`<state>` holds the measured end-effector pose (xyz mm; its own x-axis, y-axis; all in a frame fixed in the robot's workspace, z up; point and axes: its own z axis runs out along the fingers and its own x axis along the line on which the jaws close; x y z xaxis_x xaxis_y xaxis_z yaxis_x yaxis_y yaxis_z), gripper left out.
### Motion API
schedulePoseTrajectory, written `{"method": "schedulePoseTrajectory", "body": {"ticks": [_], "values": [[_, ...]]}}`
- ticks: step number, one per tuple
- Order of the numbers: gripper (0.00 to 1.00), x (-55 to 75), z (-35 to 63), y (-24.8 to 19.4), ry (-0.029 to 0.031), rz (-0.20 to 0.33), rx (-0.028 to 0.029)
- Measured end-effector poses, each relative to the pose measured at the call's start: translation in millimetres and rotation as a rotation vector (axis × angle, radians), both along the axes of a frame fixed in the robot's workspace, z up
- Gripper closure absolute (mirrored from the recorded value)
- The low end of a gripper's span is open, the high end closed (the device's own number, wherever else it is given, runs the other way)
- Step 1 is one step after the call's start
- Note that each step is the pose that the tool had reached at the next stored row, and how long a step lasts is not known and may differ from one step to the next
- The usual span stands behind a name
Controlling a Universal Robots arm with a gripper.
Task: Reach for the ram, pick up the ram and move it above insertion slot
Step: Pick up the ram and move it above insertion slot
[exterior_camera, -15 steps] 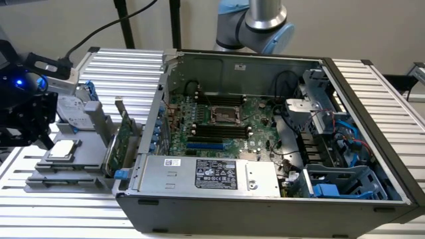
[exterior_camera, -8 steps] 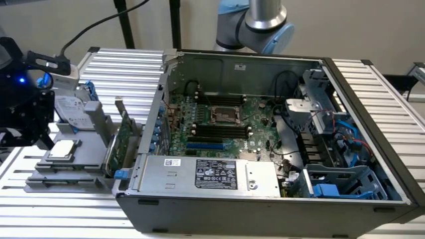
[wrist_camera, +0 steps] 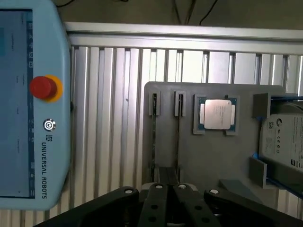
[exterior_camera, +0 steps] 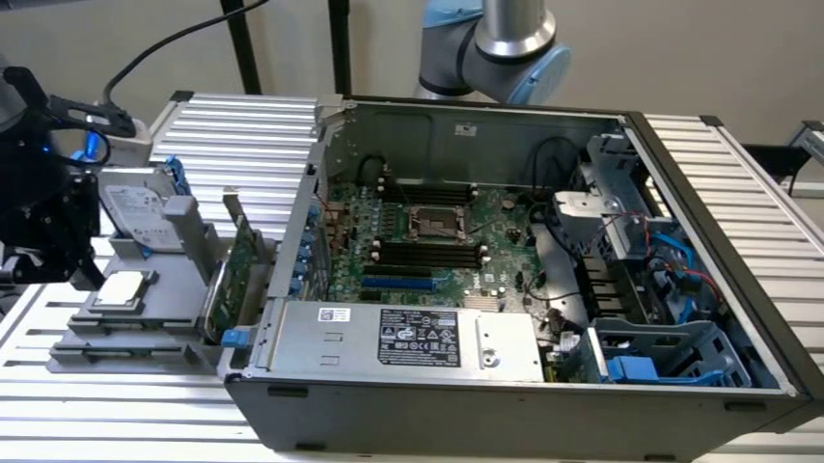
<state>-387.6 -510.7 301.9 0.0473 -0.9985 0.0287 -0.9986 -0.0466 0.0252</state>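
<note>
Ribbed bench [wrist_camera: 109,118] carries the grey fixture [wrist_camera: 213,156]; the ram [wrist_camera: 154,137] sits edge-on in its slot, long axis running straight out from the claw [wrist_camera: 169,189], poised near its end. Claw's opening: shut.

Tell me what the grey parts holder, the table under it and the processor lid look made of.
The parts holder: matte grey plastic, likely moulded or printed; dull, even surface, no glints. The table: seemingly bare aluminium; silvery ribbed slats with bright streaks. The processor lid: metal, satin finish; pale silver sheen with faint markings.
</note>
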Motion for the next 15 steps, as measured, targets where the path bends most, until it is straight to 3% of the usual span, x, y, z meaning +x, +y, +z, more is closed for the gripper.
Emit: {"method": "schedulePoseTrajectory", "body": {"ticks": [2, 3, 6, 9, 12, 13, 15], "values": [[0.89, -0.4, -0.1, -1.2, -0.0001, 0.002, 0.0097], [0.89, -0.4, 0.0, -1.4, -0.0001, 0.002, 0.011], [0.88, -0.4, 0.0, -1.4, 0.0, 0.002, 0.0111], [0.7, -0.4, -0.1, -1.5, 0.0, 0.002, 0.0112], [0.64, -0.4, -0.6, -1.6, -0.0001, 0.002, 0.0108], [0.58, -0.4, -1.7, -1.7, -0.0002, 0.002, 0.0108], [0.58, -0.3, -5.1, -2.3, -0.0001, 0.002, 0.0106]]}}
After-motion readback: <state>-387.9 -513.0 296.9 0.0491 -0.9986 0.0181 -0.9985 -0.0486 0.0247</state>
